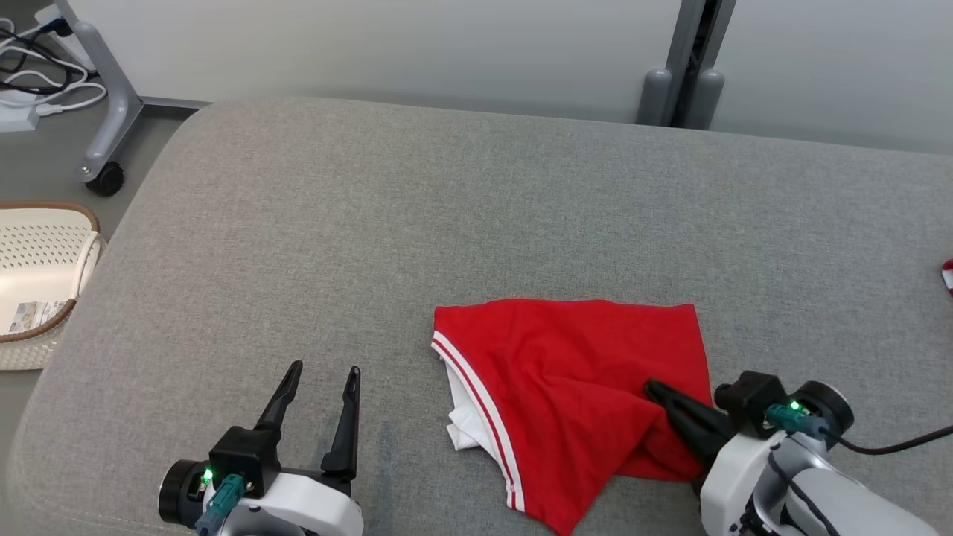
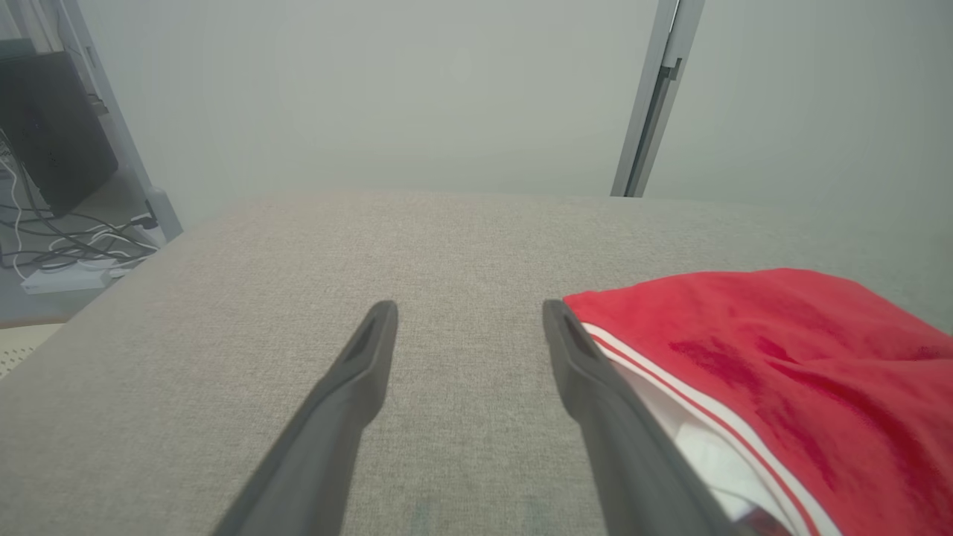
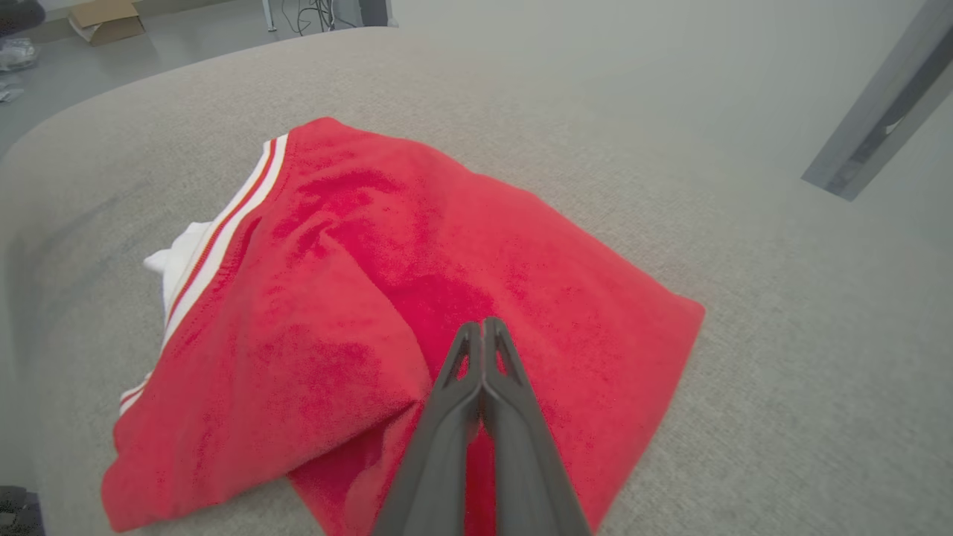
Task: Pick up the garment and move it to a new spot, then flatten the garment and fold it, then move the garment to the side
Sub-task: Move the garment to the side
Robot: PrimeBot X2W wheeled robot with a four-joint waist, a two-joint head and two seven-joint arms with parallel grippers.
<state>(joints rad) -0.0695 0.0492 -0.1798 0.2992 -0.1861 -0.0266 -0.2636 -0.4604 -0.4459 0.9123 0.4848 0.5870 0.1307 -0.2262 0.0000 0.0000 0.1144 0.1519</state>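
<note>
Right tool is shut above the garment by the cushion's front edge; left tool gapes empty. Limp, light cloth; better gripped at corners.

The left gripper is sitting at the lower left of the head view, its pale wrist angling in from the bottom edge and its two dark fingers standing wide apart, pointing forward. The right gripper is reaching forward and inward from the lower right, its fingers pressing tightly together along their length.
</note>
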